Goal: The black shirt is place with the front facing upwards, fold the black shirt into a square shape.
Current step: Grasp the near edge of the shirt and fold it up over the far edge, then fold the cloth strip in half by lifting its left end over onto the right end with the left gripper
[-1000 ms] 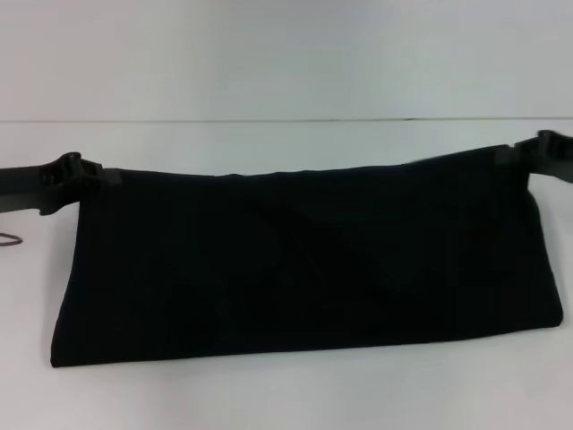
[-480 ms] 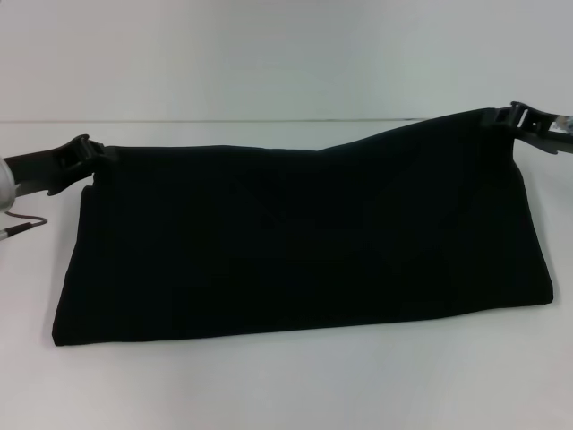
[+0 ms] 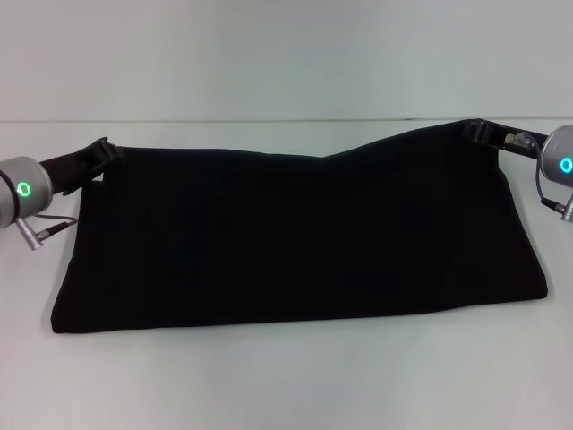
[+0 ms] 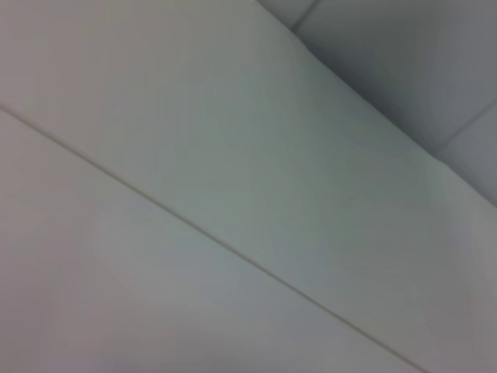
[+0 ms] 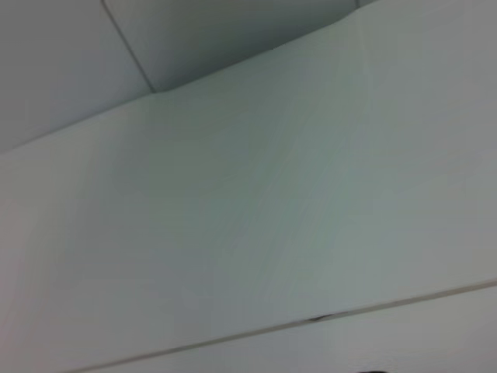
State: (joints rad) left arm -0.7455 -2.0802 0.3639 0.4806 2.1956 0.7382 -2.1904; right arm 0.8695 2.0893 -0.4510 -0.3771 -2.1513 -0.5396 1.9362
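Left gripper [image 3: 100,152] sits at the shirt's [image 3: 295,237] far left corner, pinched on the cloth; it has shifted slightly inward over the last second. Shirt lies on the table [image 3: 286,385] as a wide black band, near edge flat, lettering hidden. Right gripper [image 3: 483,131] is clamped on the far right corner, now lower than before, though that edge slopes upward. Judgement: both far corners are being lowered to lay the cloth flat. Wrist views show only pale surfaces.
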